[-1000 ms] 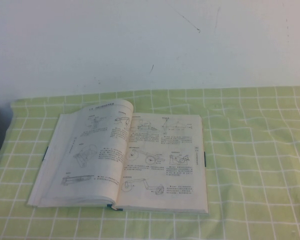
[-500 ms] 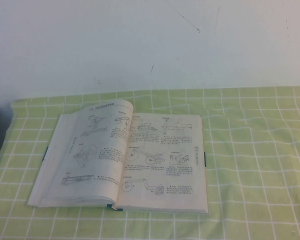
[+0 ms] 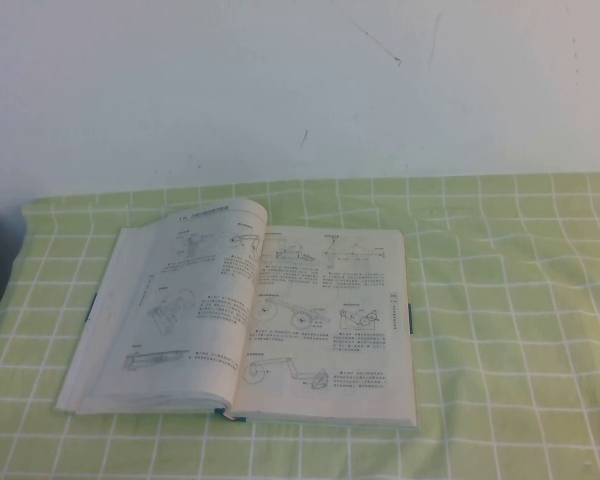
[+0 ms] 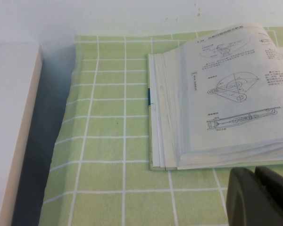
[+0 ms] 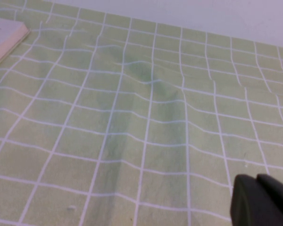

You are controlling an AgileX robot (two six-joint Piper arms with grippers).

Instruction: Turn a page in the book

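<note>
Wrist views clip left gripper [image 4: 262, 195] and right gripper [image 5: 262, 200] (finger states untellable) near book [image 3: 250, 320].

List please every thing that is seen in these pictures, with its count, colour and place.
book: one, white pages, dark teal cover edges, lying open on the tablecloth, left of centre.
page: one, white with diagrams, left leaf arching up near the spine.
tablecloth: one, light green with white grid, covering the table, wrinkled at the right.
wall: one, white, behind the table.
left gripper: one, black, raised over the table, nearer than the book.
right gripper: one, black, above bare cloth to the right of the book.
</note>
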